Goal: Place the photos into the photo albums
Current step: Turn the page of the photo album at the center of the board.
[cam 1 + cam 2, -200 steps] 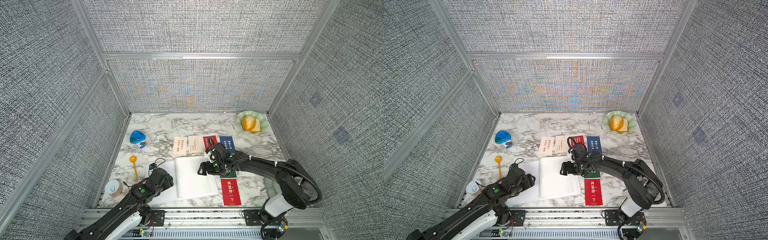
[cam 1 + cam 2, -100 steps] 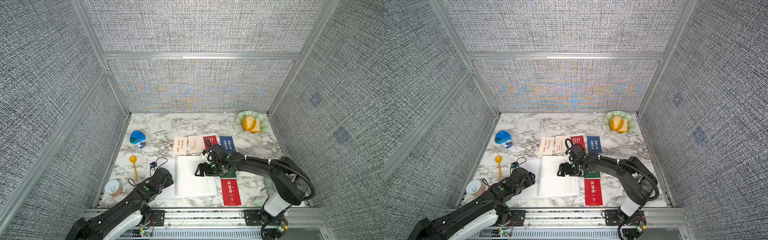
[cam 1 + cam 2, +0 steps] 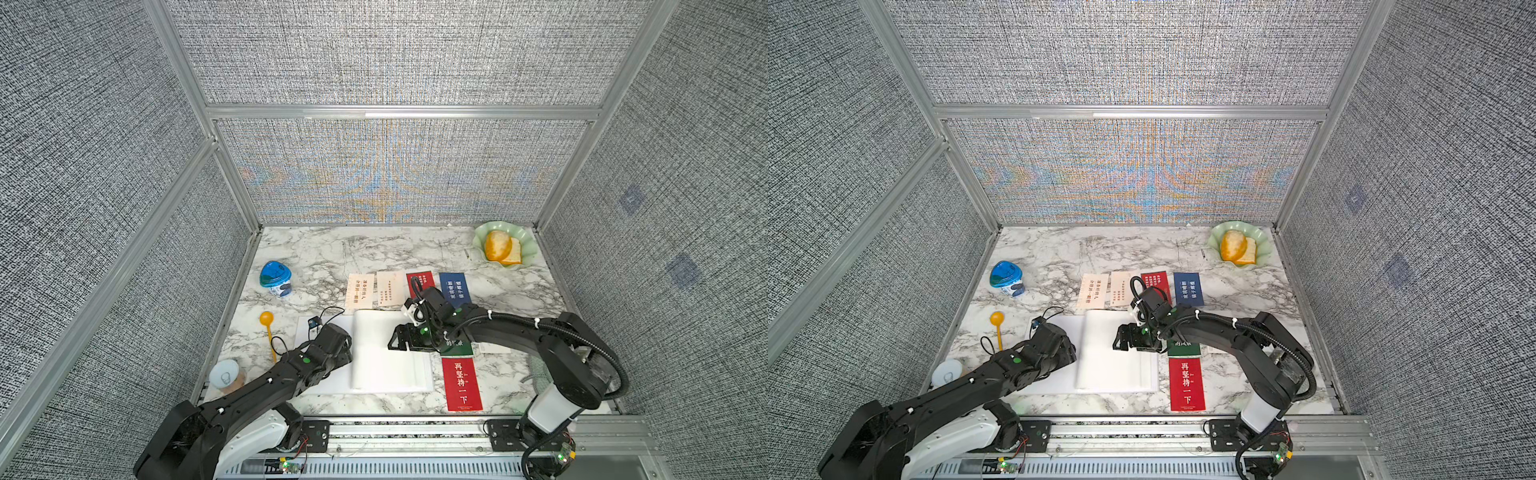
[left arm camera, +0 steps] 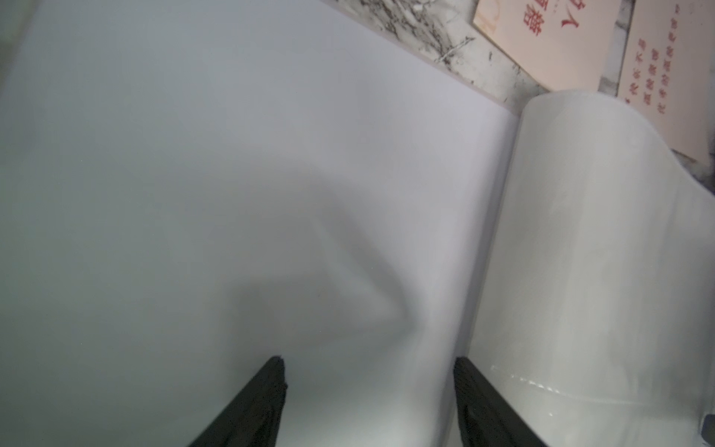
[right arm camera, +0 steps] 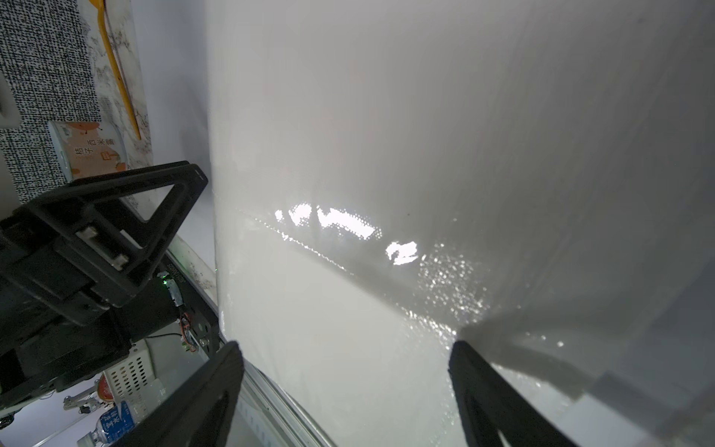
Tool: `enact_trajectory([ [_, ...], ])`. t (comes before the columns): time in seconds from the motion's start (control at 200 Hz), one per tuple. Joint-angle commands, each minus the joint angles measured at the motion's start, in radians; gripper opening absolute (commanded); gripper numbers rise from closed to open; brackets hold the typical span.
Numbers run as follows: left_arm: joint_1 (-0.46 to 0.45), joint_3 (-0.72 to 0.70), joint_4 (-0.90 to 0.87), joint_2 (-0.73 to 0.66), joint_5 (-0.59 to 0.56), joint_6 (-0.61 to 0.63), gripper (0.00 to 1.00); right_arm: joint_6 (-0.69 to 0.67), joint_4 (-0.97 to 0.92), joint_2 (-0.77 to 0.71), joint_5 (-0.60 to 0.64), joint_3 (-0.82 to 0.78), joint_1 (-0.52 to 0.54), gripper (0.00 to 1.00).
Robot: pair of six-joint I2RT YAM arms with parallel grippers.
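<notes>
Hovering over the open album (image 3: 386,374), left claw (image 4: 367,363) and right claw (image 5: 344,348) agape

We see the left arm (image 3: 266,386) and right arm (image 3: 519,332), black on white base links, green lights aglow. White ties cinch ribbed cable on the right arm; the right gripper (image 5: 344,344) has black fingers.

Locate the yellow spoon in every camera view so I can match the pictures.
Top view: yellow spoon on the marble, left of the open album.
Top view: same place, left of the album.
Left wrist: not in it.
Right wrist: only its handle, on the marble beside the orange-labelled cup.
Shared landmark: the album's white pages, in all four.
</notes>
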Motion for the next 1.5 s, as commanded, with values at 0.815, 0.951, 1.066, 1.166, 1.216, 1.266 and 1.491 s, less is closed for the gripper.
enact_trajectory([
  [0.815, 0.0, -0.062, -0.067, -0.152, 0.037, -0.011, 0.69, 0.042, 0.006, 0.123, 0.024, 0.163, 0.086, 0.86],
  [0.951, 0.0, -0.066, -0.086, -0.21, -0.003, 0.004, 0.69, 0.022, -0.031, 0.128, 0.045, 0.212, 0.101, 0.86],
  [1.066, 0.0, -0.081, -0.086, -0.275, -0.036, 0.029, 0.69, 0.022, -0.027, 0.139, 0.033, 0.239, 0.107, 0.86],
  [1.166, 0.0, -0.081, -0.096, -0.338, -0.068, 0.062, 0.69, 0.024, -0.013, 0.145, 0.013, 0.267, 0.114, 0.86],
  [1.216, 0.0, -0.063, -0.118, -0.358, -0.086, 0.074, 0.69, 0.023, -0.007, 0.151, 0.003, 0.286, 0.118, 0.86],
  [1.266, 0.0, -0.03, -0.144, -0.363, -0.108, 0.093, 0.69, 0.025, -0.007, 0.156, -0.007, 0.313, 0.123, 0.86],
  [1.491, 0.001, 0.134, -0.243, -0.365, -0.22, 0.157, 0.69, 0.024, -0.009, 0.222, -0.061, 0.443, 0.142, 0.86],
])
